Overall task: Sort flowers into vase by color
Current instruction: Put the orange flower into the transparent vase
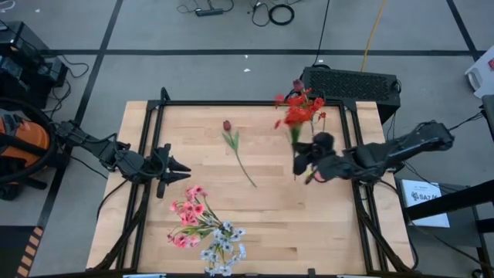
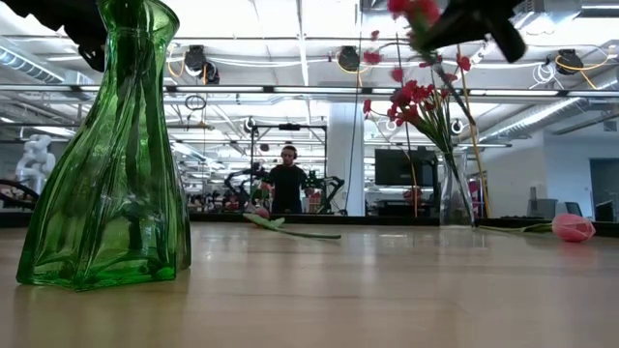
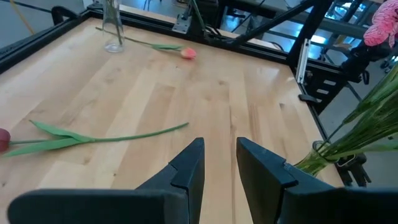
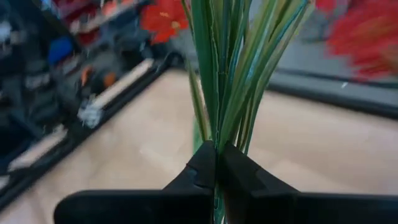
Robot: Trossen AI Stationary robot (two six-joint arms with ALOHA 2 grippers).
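My right gripper (image 1: pixel 302 161) is shut on a bunch of red flowers (image 1: pixel 301 112) over the table's far right part. In the low view their stems hang in the air, outside a clear vase (image 2: pixel 455 198). My left gripper (image 3: pixel 221 163) hovers open near the left edge and touches nothing. A green vase (image 2: pixel 106 164) near the near edge holds pink flowers (image 1: pixel 189 210) and whitish sprigs (image 1: pixel 224 243). A maroon tulip (image 1: pixel 239 154) lies flat at mid-table. A pink tulip (image 3: pixel 188 53) lies on the wood beside the clear vase (image 3: pixel 112 28). My right gripper pinches several green stems of the red bunch (image 4: pixel 219 134) between its two fingers, below the blooms. The fingers come roughly level from the table's right side and lie across the stems. The bunch stands nearly upright, with its lower ends hanging free in the air.
A black frame rail (image 1: pixel 231 103) runs round the wooden table top. A black box (image 1: pixel 351 81) sits beyond the far right corner. In the low view the maroon tulip lies between the two vases. A person (image 2: pixel 287 182) stands far off in the room behind.
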